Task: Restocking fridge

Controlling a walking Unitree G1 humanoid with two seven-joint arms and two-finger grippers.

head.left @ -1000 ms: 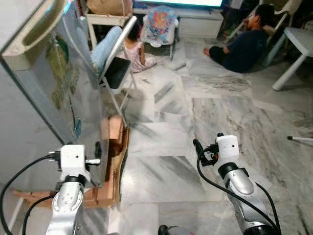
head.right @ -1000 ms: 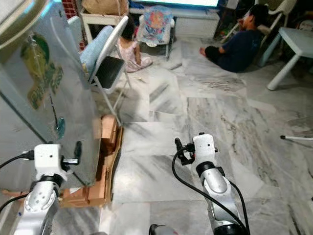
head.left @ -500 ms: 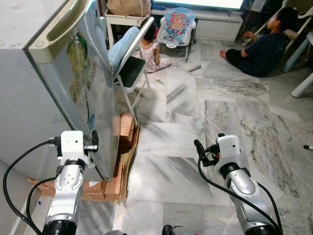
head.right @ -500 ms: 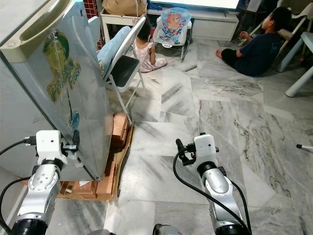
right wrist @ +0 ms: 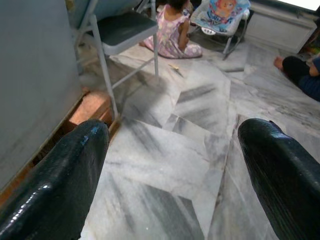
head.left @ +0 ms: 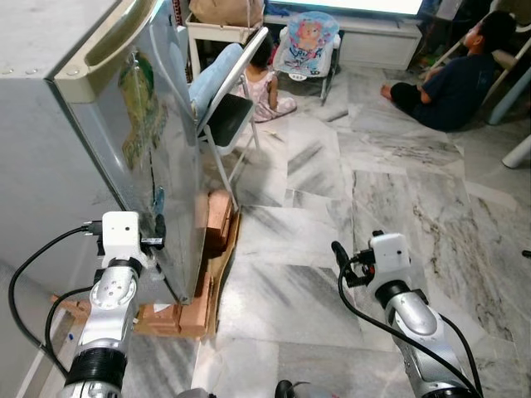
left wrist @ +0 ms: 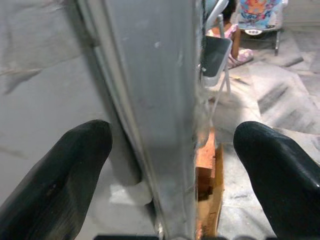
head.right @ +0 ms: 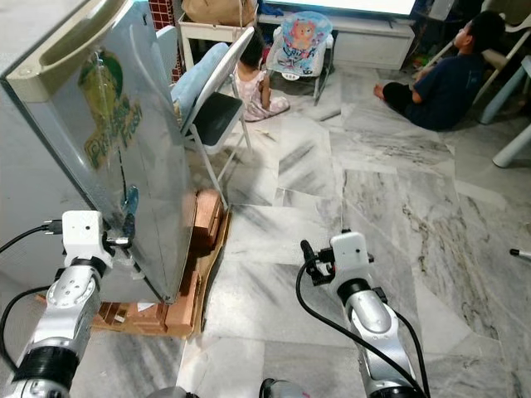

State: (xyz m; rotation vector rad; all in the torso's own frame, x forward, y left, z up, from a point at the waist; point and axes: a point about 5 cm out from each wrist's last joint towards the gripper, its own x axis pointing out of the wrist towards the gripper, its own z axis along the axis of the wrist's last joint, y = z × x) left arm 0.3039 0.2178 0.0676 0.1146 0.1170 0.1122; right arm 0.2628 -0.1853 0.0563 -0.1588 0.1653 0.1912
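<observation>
A: Going by the left eye view first, how many of each thing does the robot have before it?

B: One fridge (head.left: 124, 149), standing tall on the left with its long axis upright and its silver door (head.left: 162, 157) facing right, towards the open floor. One folding chair (head.left: 224, 108) just beyond it. Two people sit on the marble floor (head.left: 332, 215) far off: one small figure (head.left: 267, 79) behind the chair and one in dark clothes (head.left: 452, 83) at the far right. One baby bouncer (head.left: 307, 46) stands between them. The fridge rests on a stack of wood and cardboard (head.left: 207, 265).

A: And the arms?

B: Two. The left gripper (head.left: 158, 232) is at the near, lower edge of the fridge door. The right gripper (head.left: 338, 257) hangs over bare floor, well apart from the fridge.

A: Does the right eye view add anything?

B: A green logo (head.right: 104, 124) on the door, and a recessed handle (head.right: 70, 41) along its top.

A: The left wrist view?

B: The door's edge (left wrist: 155, 100) runs between the two black fingers (left wrist: 55, 180), which stand spread on either side of it without touching.

A: The right wrist view?

B: The fingers (right wrist: 55, 185) are wide apart, holding nothing, with floor, chair and the small seated figure beyond.
</observation>
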